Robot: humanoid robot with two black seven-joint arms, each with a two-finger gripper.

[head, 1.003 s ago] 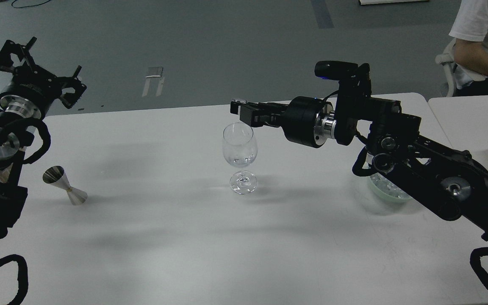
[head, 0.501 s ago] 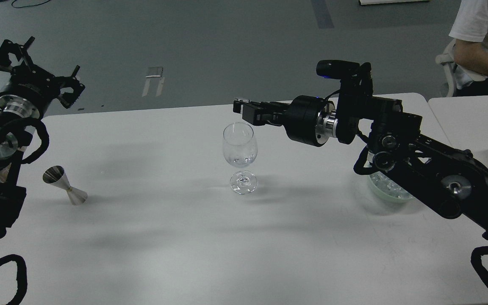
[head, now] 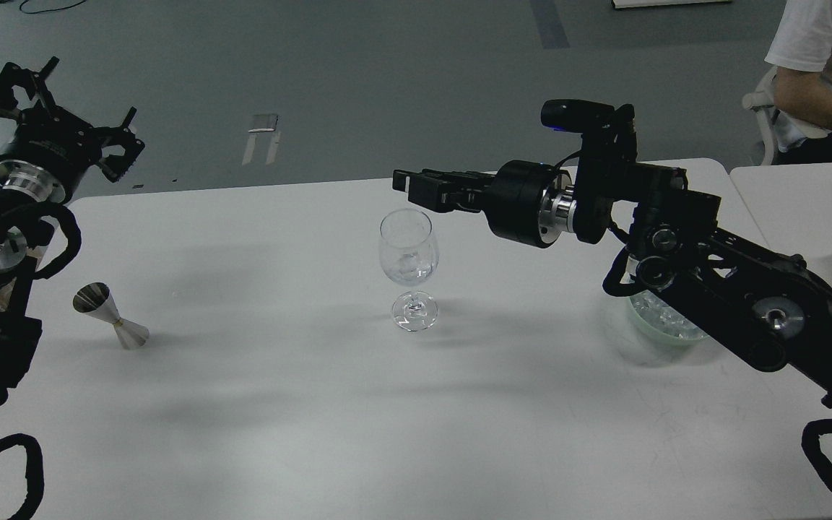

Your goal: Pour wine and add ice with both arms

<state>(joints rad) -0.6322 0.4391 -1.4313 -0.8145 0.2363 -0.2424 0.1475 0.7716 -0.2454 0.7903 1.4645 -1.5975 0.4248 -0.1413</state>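
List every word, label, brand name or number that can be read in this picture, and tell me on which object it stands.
None can be read.
The clear stemmed wine glass, the silver metal double-cone jigger, the pale green bowl and the white table show no text.
The two black robot arms show no legible marking.

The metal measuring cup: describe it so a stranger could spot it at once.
Start at the white table and look to its left side, near the robot's left arm. There the metal measuring cup lies tipped on its side, well left of the wine glass. It is the only shiny silver, hourglass-shaped item; the glass is clear and stemmed, and the green bowl sits far right.
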